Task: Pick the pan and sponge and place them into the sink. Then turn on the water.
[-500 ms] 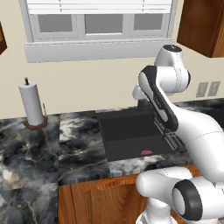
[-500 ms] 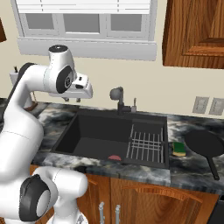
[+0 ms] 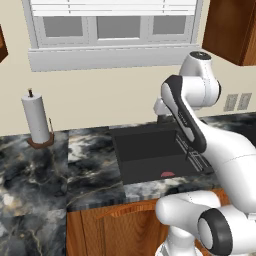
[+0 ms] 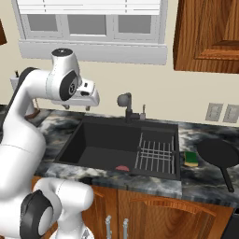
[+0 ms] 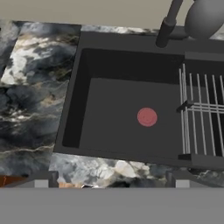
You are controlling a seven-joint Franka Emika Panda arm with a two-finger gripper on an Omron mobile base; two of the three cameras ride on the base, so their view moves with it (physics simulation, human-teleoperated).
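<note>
The black pan (image 4: 215, 153) lies on the counter right of the sink (image 4: 105, 142), its handle pointing to the front. The yellow and green sponge (image 4: 190, 158) rests between the pan and the sink's right rim. The dark sink (image 5: 111, 127) is empty apart from a red mark (image 5: 147, 117) on its floor, and no water runs from the faucet (image 4: 126, 105). My gripper (image 4: 76, 108) hangs above the sink's front part, far from the pan and sponge. In the hand view the gripper (image 5: 111, 181) is open and holds nothing.
A ribbed drying rack (image 4: 158, 155) fills the sink's right part. A paper towel roll (image 3: 36, 117) stands on the marble counter (image 3: 35, 175) at the far left. Wall outlets (image 4: 223, 112) and a wooden cabinet (image 4: 207, 35) are above the pan.
</note>
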